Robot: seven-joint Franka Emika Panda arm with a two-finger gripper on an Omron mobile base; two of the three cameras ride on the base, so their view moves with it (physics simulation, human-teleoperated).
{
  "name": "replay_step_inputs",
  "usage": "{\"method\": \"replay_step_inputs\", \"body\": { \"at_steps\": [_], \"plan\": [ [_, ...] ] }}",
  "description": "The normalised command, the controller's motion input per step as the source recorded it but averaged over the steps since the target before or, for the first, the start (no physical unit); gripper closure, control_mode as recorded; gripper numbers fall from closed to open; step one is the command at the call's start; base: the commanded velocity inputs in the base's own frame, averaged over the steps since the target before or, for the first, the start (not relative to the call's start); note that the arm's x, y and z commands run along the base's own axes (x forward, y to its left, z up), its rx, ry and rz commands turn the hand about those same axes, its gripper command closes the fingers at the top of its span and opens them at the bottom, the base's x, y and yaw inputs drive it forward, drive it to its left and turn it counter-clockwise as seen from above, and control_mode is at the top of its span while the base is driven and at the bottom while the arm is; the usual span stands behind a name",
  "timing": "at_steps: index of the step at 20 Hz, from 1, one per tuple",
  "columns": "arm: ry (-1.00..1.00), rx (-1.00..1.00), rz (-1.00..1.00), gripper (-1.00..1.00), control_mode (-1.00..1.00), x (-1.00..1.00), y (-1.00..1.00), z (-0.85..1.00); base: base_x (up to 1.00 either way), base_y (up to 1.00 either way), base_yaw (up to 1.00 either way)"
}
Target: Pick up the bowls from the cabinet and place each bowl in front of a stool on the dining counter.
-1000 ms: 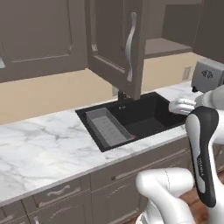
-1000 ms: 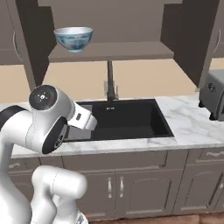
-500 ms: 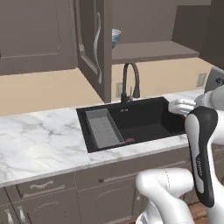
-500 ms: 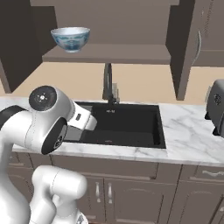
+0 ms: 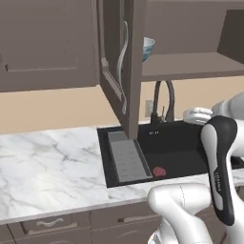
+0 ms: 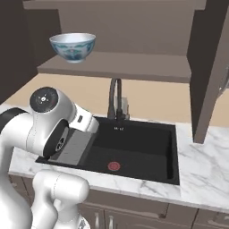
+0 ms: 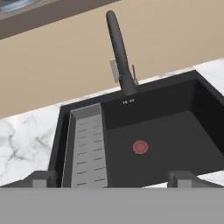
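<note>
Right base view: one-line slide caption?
Patterned bowl on open cabinet shelf above black sink; arm low left.

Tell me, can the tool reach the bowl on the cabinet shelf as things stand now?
Probably yes. The bowl stands near the shelf's front edge, the cabinet doors are open, and nothing lies before it. But the tool is low, open and aimed at the sink, so the arm must first rise.

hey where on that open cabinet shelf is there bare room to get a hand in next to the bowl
The dark wooden cabinet shelf is bare from the white, blue-patterned bowl across to the open panelled door. The bowl sits near the shelf's other end, so that corner is tighter. Below, the black sink basin lies bare beside its grey drainer tray.
</note>
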Motion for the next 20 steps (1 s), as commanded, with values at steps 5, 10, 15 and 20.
{"method": "replay_step_inputs", "body": {
  "at_steps": [5, 10, 15, 20],
  "plan": [
    [0.00, 0.00, 0.00, -1.00, 1.00, 0.00, 0.00, 0.00, 0.14, -0.19, 0.27],
    [0.00, 0.00, 0.00, -1.00, 1.00, 0.00, 0.00, 0.00, 0.04, -0.07, 0.37],
    [0.00, 0.00, 0.00, -1.00, 1.00, 0.00, 0.00, 0.00, 0.19, 0.00, 0.40],
    [0.00, 0.00, 0.00, -1.00, 1.00, 0.00, 0.00, 0.00, 0.27, 0.00, 0.24]
  ]
}}
